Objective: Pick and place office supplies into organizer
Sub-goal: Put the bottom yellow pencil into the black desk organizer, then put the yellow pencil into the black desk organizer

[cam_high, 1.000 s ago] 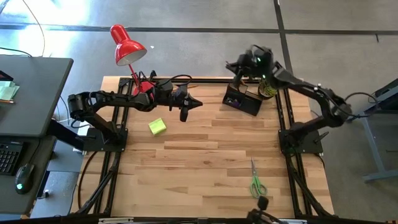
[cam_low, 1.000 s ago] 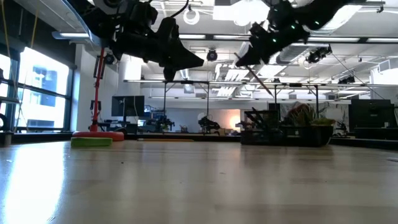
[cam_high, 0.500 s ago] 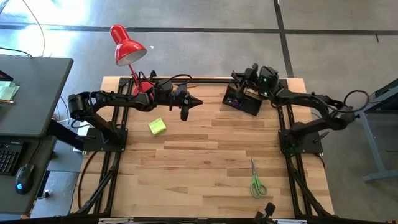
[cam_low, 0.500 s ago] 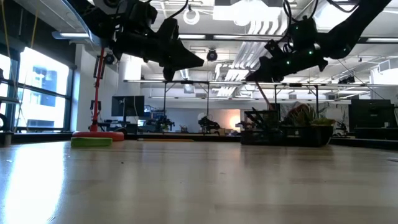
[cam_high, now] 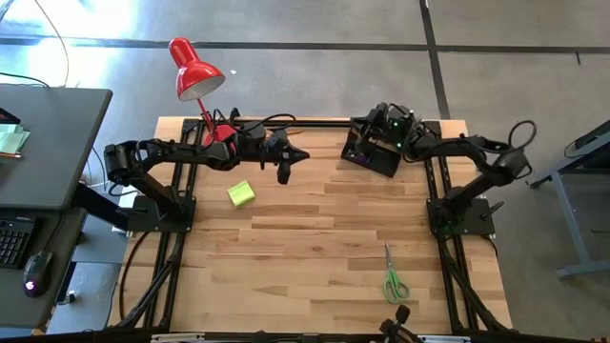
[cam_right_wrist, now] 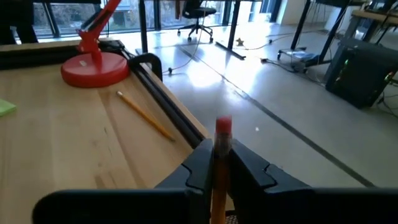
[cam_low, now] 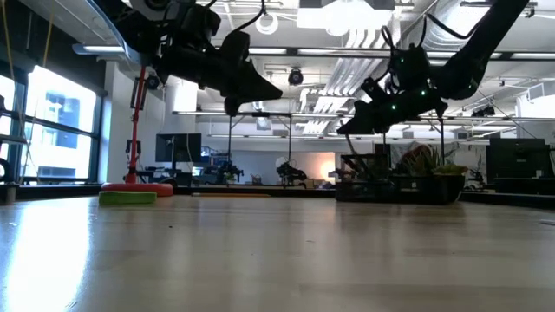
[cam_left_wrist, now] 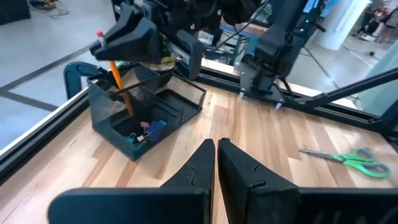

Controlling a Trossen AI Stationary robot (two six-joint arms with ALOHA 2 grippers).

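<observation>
Right wrist view: right gripper (cam_right_wrist: pixel 219 163) jaws pinch an orange pencil (cam_right_wrist: pixel 220 168), eraser end up, above the black mesh organizer (cam_high: pixel 374 154). Left wrist view shows that pencil's lower end already inside a compartment. Releasing well probably means keeping it upright and opening only once it rests on the bottom. Left gripper (cam_high: pixel 297 158), jaws shut and empty, hangs well apart. Sticky-note block (cam_high: pixel 241 194), scissors (cam_high: pixel 393 278) and a second pencil (cam_right_wrist: pixel 145 115) remain on the pale wooden worktop (cam_high: pixel 315 248). Beyond: an open workshop hall.
</observation>
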